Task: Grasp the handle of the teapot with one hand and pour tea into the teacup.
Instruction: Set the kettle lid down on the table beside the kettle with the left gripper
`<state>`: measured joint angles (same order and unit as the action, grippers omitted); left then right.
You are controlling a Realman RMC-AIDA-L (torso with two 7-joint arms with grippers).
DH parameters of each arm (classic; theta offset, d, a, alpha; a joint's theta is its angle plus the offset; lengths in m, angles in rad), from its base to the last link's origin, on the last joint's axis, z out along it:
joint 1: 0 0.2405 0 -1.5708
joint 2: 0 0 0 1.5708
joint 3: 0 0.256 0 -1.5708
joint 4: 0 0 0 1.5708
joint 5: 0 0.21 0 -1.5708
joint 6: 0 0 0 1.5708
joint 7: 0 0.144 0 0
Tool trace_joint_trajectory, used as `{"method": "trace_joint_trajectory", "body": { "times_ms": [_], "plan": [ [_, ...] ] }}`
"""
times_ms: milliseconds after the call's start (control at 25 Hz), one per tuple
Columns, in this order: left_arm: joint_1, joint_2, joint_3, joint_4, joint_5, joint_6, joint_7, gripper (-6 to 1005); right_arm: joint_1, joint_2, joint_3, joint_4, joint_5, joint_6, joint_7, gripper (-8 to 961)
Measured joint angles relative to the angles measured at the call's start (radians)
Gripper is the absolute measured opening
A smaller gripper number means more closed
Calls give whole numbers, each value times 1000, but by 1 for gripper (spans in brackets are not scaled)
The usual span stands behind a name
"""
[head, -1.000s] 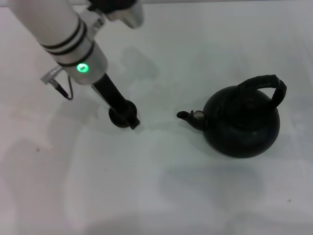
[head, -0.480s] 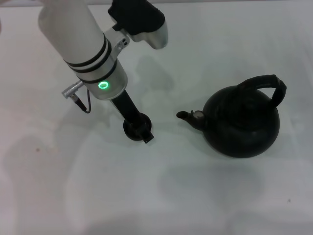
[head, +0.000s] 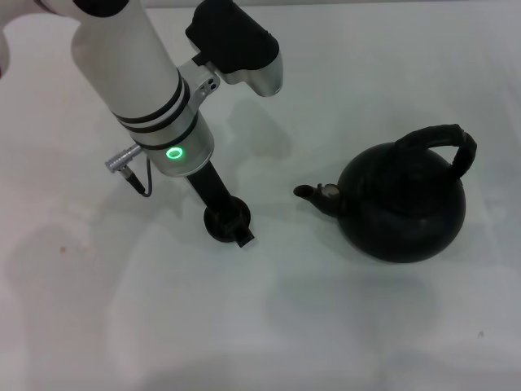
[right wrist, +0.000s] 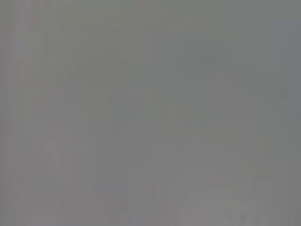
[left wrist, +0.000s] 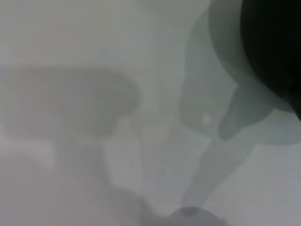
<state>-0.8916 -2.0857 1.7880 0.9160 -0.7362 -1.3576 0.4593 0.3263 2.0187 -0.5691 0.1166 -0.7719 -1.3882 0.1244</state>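
The black round teapot (head: 403,208) stands on the white table at the right. Its arched black handle (head: 446,138) rises over its top, and its short spout (head: 316,195) points left. The tiny dark teacup (head: 221,220) sits on the table left of the spout, a short gap away. My left gripper (head: 229,226) reaches down from the upper left and is shut on the teacup, one black finger showing at its near side. The left wrist view shows only a dark shape (left wrist: 275,47) and shadows. My right gripper is out of view.
The white tabletop (head: 326,326) stretches all round the teapot and cup. The left arm's white forearm (head: 134,65) with a green light (head: 173,152) and its wrist camera housing (head: 236,45) hang over the back left. The right wrist view shows plain grey.
My left gripper has moved right and nearer with the teacup in it, bringing the cup closer to the spout; in the last half second it barely moved. The teapot has not moved.
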Motion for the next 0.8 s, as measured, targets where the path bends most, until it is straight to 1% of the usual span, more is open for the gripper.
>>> {"method": "trace_joint_trajectory", "body": {
  "times_ms": [400,800],
  "plan": [
    [-1,1,40,0,1,5,-7,732,-1,0,0,0,-1,-4,0,845],
    [0,1,44,7,2,3,-16,755,2,0,-2,-1,-1,-2,-1,845]
  ]
}}
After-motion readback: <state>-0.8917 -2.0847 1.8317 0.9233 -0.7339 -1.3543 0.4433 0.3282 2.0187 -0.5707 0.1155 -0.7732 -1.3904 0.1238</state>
